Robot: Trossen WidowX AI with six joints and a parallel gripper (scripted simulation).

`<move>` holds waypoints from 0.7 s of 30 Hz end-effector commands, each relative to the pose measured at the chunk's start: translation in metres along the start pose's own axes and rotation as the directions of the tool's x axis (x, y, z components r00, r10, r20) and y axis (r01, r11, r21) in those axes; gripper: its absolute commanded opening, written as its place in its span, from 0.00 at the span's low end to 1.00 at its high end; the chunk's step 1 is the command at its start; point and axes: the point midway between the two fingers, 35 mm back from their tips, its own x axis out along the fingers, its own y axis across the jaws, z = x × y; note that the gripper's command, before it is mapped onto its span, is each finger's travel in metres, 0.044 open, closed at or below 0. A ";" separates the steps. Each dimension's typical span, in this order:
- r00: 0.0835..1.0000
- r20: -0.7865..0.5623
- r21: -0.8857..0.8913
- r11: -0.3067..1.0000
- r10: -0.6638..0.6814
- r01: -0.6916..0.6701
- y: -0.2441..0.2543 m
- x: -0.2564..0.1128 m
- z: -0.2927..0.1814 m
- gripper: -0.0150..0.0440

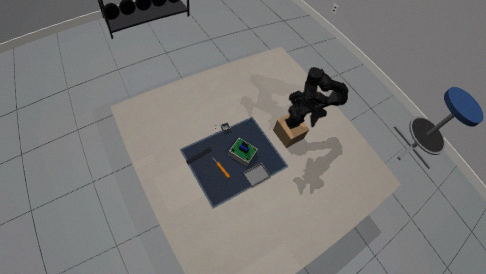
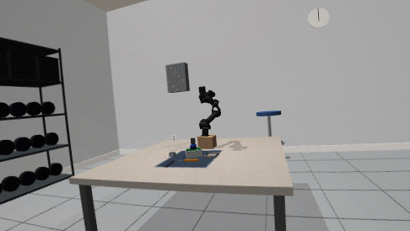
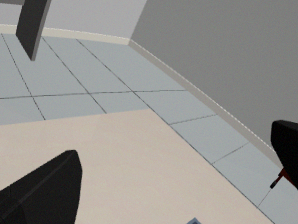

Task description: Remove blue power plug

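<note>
While the end effector (image 1: 305, 107) (image 2: 204, 94) (image 3: 178, 147) gapes wide (holding nothing) | blue plug (image 1: 244, 147) (image 2: 192, 142) sits well below

Base block (image 1: 291, 134) (image 2: 207, 142) wood-look, arm (image 1: 338, 94) (image 2: 205, 125) matt blk.

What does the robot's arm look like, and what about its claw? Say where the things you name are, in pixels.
The arm (image 1: 341, 93) (image 2: 216, 113) is black all over, made of chunky pieces linked by rounded joints. Its claw (image 3: 178, 147) is black too, with two flat-sided fingers that get narrower toward blunt tips. I can't spot any stickers, stripes or loose cables, but the pictures are too dark and small to be sure.
</note>
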 end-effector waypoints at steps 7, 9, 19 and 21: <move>0.995 -0.103 0.099 0.995 -0.014 0.024 -0.021 0.010 -0.019 0.98; 0.982 -0.190 0.170 0.984 -0.015 0.048 -0.036 0.018 -0.036 0.98; 0.769 -0.625 0.429 0.881 0.132 0.197 -0.084 0.044 -0.148 0.98; 0.699 -0.691 0.455 0.862 0.185 0.222 -0.087 0.045 -0.172 0.98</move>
